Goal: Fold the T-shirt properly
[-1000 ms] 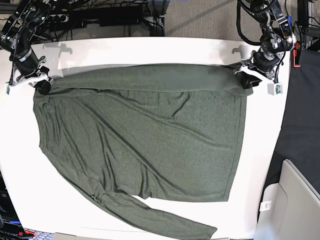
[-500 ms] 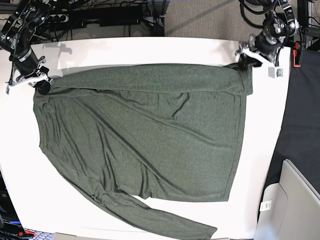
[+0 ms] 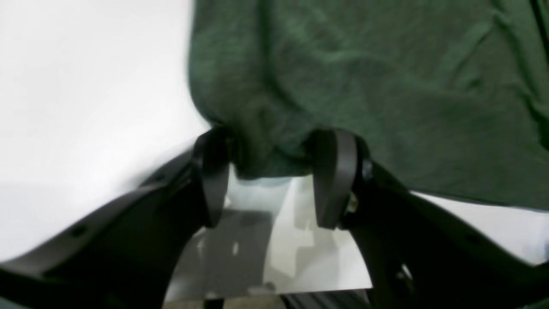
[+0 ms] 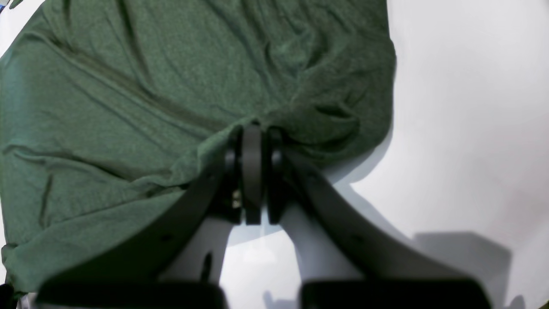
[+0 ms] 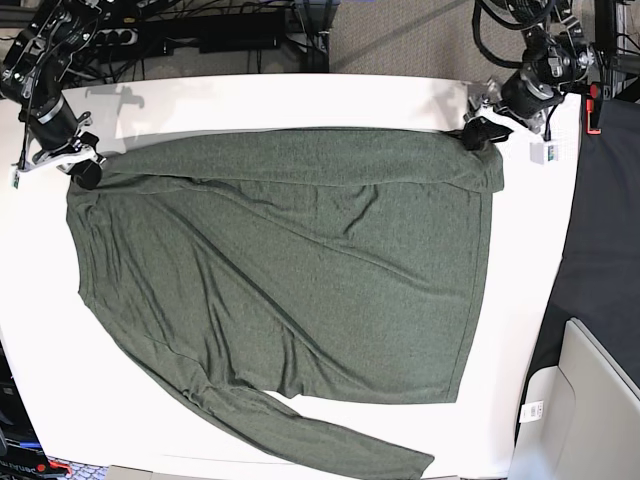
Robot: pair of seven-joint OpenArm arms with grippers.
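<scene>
olive t-shirt (image 5: 280, 270) sleeve cut off | left gripper (image 3: 274, 171) apart | right gripper (image 4: 253, 141) clamped on t-shirt

The T-shirt (image 5: 280, 270) covers most of my table (image 5: 270, 100). Bare white strips run along the far edge, down both sides, and at the near left corner (all passable). My left gripper (image 5: 478, 135) stands at the shirt's far corner, my right gripper (image 5: 82, 168) at the opposite one. Cables (image 5: 200, 30) crowd the space beyond the far edge.
</scene>
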